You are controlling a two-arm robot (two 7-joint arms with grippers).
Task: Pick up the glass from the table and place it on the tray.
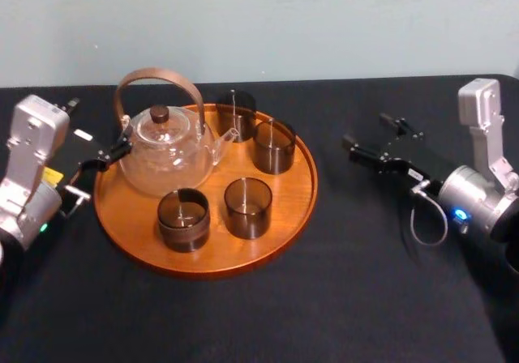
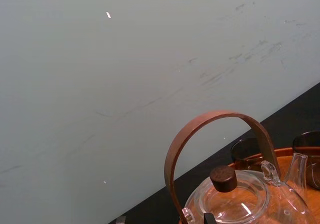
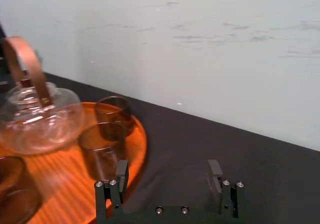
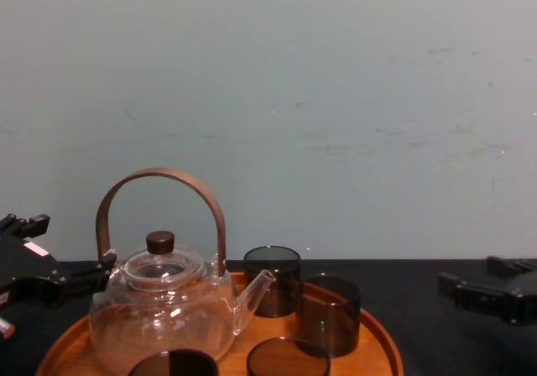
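Several dark smoked glasses stand on the round orange-brown tray [image 1: 302, 205]: one glass [image 1: 236, 113] at the back, another glass [image 1: 274, 146] beside it, and two at the front, left [image 1: 183, 219] and right [image 1: 247, 207]. A clear glass teapot [image 1: 166, 156] with a brown hoop handle takes up the tray's left half. My left gripper [image 1: 104, 156] is open just left of the teapot, holding nothing. My right gripper [image 1: 371, 134] hovers open and empty over the black table to the right of the tray; in the right wrist view the right gripper [image 3: 168, 175] faces the tray rim [image 3: 141, 144] and two glasses.
The table [image 1: 365, 298] is covered in black cloth, with bare surface in front of and to the right of the tray. A pale wall [image 4: 336, 99] runs close behind the table's far edge.
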